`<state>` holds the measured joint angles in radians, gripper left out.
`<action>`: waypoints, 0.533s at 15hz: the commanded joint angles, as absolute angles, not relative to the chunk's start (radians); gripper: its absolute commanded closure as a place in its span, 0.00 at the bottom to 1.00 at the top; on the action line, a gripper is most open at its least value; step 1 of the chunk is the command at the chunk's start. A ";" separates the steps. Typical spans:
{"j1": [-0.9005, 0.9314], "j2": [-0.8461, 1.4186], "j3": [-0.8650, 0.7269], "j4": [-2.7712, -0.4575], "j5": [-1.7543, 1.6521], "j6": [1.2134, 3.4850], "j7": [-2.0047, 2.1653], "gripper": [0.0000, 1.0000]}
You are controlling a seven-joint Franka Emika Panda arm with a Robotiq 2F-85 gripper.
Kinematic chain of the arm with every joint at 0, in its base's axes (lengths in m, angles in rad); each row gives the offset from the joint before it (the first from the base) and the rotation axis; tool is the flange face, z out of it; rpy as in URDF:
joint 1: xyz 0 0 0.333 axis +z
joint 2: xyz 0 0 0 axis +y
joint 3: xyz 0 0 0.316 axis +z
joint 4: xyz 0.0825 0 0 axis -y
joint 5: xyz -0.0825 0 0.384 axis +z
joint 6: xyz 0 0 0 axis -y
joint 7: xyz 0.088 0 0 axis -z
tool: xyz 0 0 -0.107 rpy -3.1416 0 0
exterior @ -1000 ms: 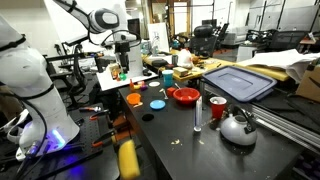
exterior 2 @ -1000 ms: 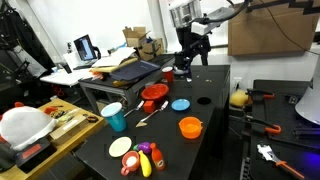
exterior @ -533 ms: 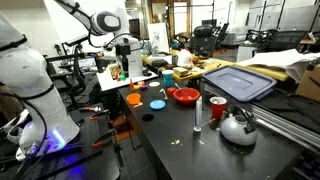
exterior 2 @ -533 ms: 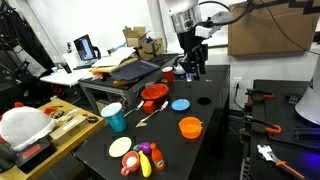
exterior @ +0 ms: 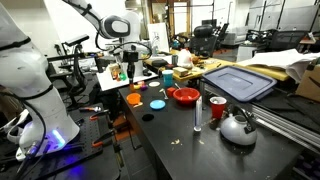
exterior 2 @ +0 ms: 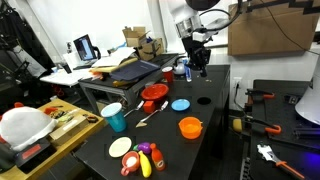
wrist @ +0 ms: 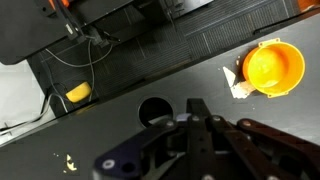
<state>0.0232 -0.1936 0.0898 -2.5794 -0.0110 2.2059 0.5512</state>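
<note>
My gripper (wrist: 198, 106) is shut with nothing between its fingers. It hangs over the black table (wrist: 120, 70), just beside a round hole (wrist: 153, 110) in the top. An orange bowl (wrist: 273, 66) with a white scrap at its rim sits further along the table. In both exterior views the gripper (exterior: 130, 68) (exterior 2: 193, 67) hovers above the table's end, apart from the orange bowl (exterior: 134, 99) (exterior 2: 190, 127). A yellow object (wrist: 78, 92) lies on the floor beyond the table edge.
On the table stand a blue plate (exterior: 157, 103), a red bowl (exterior: 185, 96), a red cup (exterior: 217, 107), a kettle (exterior: 238, 127), a teal cup (exterior 2: 114, 117), a plate and toy food (exterior 2: 135, 155). Cluttered desks surround it.
The jaws have gone from open to shut on nothing. The arm has shifted slightly sideways. The yellow object seen beside the table a second ago has dropped out of the first exterior view.
</note>
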 commanded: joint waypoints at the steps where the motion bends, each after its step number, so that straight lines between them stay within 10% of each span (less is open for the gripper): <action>1: -0.007 -0.125 0.050 -2.537 0.042 2.192 0.518 1.00; 8: -0.037 -0.029 -0.011 -2.476 0.088 2.198 0.462 1.00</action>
<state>-0.0282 -0.0597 0.0028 -2.5151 0.0684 2.2061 0.4962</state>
